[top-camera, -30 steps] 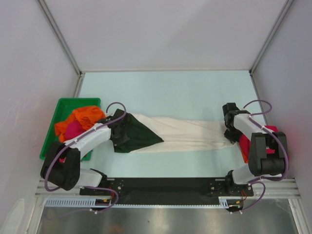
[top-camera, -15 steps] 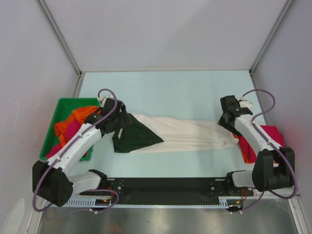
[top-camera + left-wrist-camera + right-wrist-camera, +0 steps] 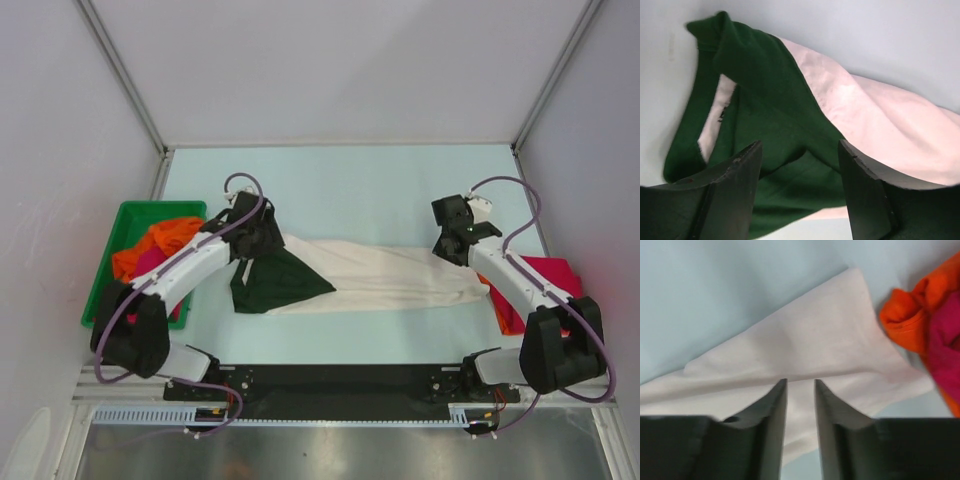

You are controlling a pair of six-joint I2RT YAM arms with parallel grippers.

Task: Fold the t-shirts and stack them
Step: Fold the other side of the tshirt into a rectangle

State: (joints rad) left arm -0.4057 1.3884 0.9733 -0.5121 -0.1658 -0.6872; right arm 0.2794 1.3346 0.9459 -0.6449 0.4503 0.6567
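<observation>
The cream t-shirt [image 3: 385,275] lies folded into a long band across the table, its dark green sleeve [image 3: 280,285] at the left end. My left gripper [image 3: 258,238] hovers just above that end. In the left wrist view my left gripper [image 3: 800,150] is open over the green sleeve [image 3: 765,100] and holds nothing. My right gripper [image 3: 452,240] hangs over the band's right end. In the right wrist view my right gripper [image 3: 800,385] has its jaws a narrow gap apart above the cream cloth [image 3: 805,345], gripping nothing.
A green bin [image 3: 125,212] at the left holds crumpled orange [image 3: 170,240] and pink shirts. A crimson and orange pile [image 3: 545,278] lies at the right edge, close to the cream shirt's end, with its orange cloth [image 3: 907,320] showing in the right wrist view. Grey walls enclose the table.
Both grippers were shut on the shirt's ends a second ago; they have let go, lifted and shifted toward the far side. The shirt stays flat.
</observation>
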